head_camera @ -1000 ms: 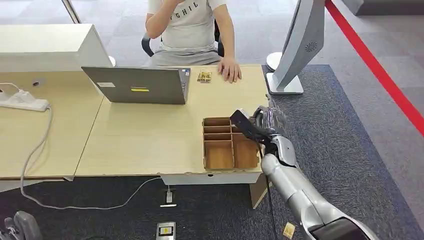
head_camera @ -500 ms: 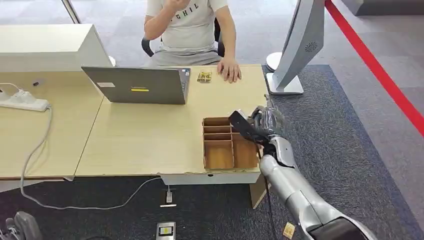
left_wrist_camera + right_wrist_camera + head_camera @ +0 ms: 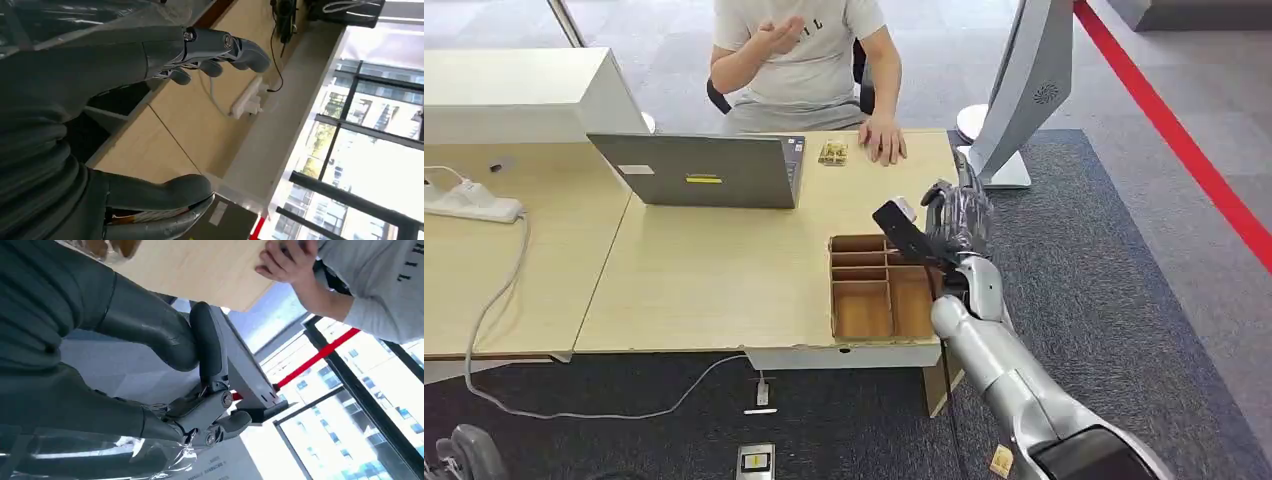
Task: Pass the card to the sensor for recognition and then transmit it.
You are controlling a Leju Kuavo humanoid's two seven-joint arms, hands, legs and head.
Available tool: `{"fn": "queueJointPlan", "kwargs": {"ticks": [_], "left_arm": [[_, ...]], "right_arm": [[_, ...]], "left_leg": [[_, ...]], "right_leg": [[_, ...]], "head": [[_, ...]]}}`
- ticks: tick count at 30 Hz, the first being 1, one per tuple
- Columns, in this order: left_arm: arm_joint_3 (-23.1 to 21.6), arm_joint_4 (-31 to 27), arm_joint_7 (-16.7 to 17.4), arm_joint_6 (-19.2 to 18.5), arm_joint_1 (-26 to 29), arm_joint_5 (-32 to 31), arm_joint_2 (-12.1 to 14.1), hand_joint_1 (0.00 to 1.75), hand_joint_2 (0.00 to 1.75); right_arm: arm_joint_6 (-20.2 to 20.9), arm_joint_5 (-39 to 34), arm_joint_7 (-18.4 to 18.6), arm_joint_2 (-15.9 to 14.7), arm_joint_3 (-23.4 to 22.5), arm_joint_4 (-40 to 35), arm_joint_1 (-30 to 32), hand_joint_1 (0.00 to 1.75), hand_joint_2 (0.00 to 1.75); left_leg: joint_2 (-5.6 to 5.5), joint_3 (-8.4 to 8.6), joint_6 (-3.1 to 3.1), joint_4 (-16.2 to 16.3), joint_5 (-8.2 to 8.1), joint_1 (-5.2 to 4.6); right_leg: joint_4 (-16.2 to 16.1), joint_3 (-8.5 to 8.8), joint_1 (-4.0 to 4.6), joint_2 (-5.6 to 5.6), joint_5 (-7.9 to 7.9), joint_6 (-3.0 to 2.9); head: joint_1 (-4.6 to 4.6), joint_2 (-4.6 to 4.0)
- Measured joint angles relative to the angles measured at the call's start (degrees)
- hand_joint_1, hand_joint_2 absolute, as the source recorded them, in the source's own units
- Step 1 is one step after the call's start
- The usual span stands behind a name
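Note:
My right hand (image 3: pixel 955 220) is in the air, holding no card, over the far right corner of the wooden divided box (image 3: pixel 864 310). The wrist camera sticks out toward the left, tilted, with a pale tip at its far end. The sensor, a tall grey slanted panel on a white base (image 3: pixel 1026 80), stands on the floor past the table's far right corner, beyond my hand. In the right wrist view the same panel (image 3: pixel 241 371) lies just past my curled fingers (image 3: pixel 206 342). My left hand (image 3: pixel 150 125) is held above table height, fingers apart, holding nothing.
A person sits behind the table, one hand (image 3: pixel 884 137) resting on its far edge beside a small brown item (image 3: pixel 832 152), the other raised. An open laptop (image 3: pixel 699 170) stands at the far middle. A white power strip (image 3: pixel 469 203) and cable lie at left.
My right hand has risen and shifted slightly left and farther out. The person's raised hand has dropped from the face to chest height.

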Motion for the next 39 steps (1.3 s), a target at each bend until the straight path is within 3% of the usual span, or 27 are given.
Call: {"fn": "queueJointPlan", "kwargs": {"ticks": [3,4,11,18,27,34,39], "left_arm": [[0.11,0.02,0.0,-0.3,0.0,-0.15,-0.33,0.0,1.75],[0.15,0.02,0.0,-0.39,-0.01,-0.24,-0.48,0.0,1.75],[0.59,0.02,0.0,-0.44,0.01,-1.66,-1.16,0.0,1.75],[1.53,0.02,0.0,-2.03,0.21,-0.4,-0.44,0.0,1.75],[3.56,0.0,0.0,-6.83,0.28,1.31,-0.24,0.0,1.75],[6.19,-0.02,0.0,-12.64,0.24,3.67,-0.24,0.0,1.75],[7.91,-0.02,0.0,-15.15,-0.01,4.0,-0.59,0.0,1.75]], "right_arm": [[0.26,-1.11,-0.7,0.96,0.02,-0.91,-0.51,1.75,1.75],[0.37,-1.35,-0.76,1.26,0.02,-1.13,-0.69,0.0,1.75],[3.15,-2.71,-0.94,2.18,0.09,-2.51,-0.36,0.0,1.75],[4.92,-5.68,-0.83,-0.06,0.11,-13.41,6.51,0.0,1.75],[11.78,-7.65,6.56,-7.62,-1.33,-33.74,18.63,0.0,1.75],[18.36,-11.54,7.98,-14.28,-5.16,-45.12,26.45,0.0,1.75],[22.49,-11.78,7.76,-15.87,-5.03,-49.27,28.21,0.0,1.75]], "left_leg": [[0.0,0.0,0.0,0.0,0.0,0.0],[0.0,0.0,0.0,0.0,0.0,0.0],[0.0,0.0,0.0,0.0,0.0,0.0],[-0.01,0.01,0.01,0.01,-0.01,0.0],[-0.01,0.04,0.03,0.01,-0.03,-0.01],[0.01,0.03,0.03,0.0,-0.06,-0.02],[0.0,0.02,0.02,-0.01,-0.05,0.01]], "right_leg": [[0.01,0.0,0.0,0.0,0.0,0.0],[0.01,0.0,0.0,0.0,0.0,0.0],[-0.01,-0.01,0.0,0.0,0.0,0.0],[-0.02,-0.03,0.0,0.01,0.0,0.0],[-0.08,-0.04,-0.01,0.01,-0.01,0.0],[-0.07,-0.01,-0.02,0.03,0.0,0.0],[-0.03,0.0,0.0,0.03,-0.01,-0.01]], "head": [[0.0,0.0],[0.0,0.0],[0.0,0.0],[0.02,0.0],[0.02,0.0],[0.0,0.0],[0.0,0.0]]}}
